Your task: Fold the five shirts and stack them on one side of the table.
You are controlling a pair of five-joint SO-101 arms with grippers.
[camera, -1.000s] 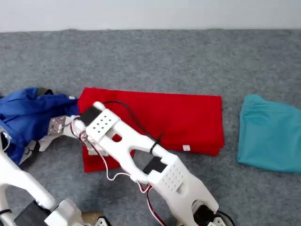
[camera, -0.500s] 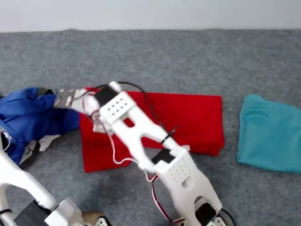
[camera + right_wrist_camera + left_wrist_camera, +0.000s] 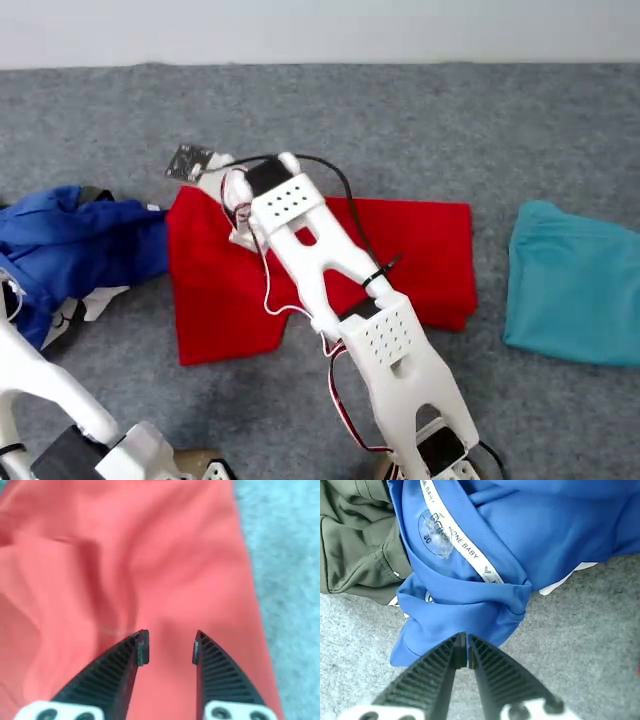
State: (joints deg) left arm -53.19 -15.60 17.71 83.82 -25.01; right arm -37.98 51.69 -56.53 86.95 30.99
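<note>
A red shirt lies partly folded in the middle of the table. My right gripper hangs open just above its cloth near one edge, with nothing between the fingers; in the high view this arm stretches over the shirt's far left corner. A crumpled blue shirt lies at the left. My left gripper is shut over the blue shirt's collar. A folded teal shirt rests at the right.
An olive garment and a white one lie tucked under the blue shirt. Bare grey table stretches behind the shirts up to a white wall. The left arm's base stands at the near left corner.
The right arm swung from the blue shirt's right edge to the red shirt's far left corner. The left part of the red shirt now lies uncovered.
</note>
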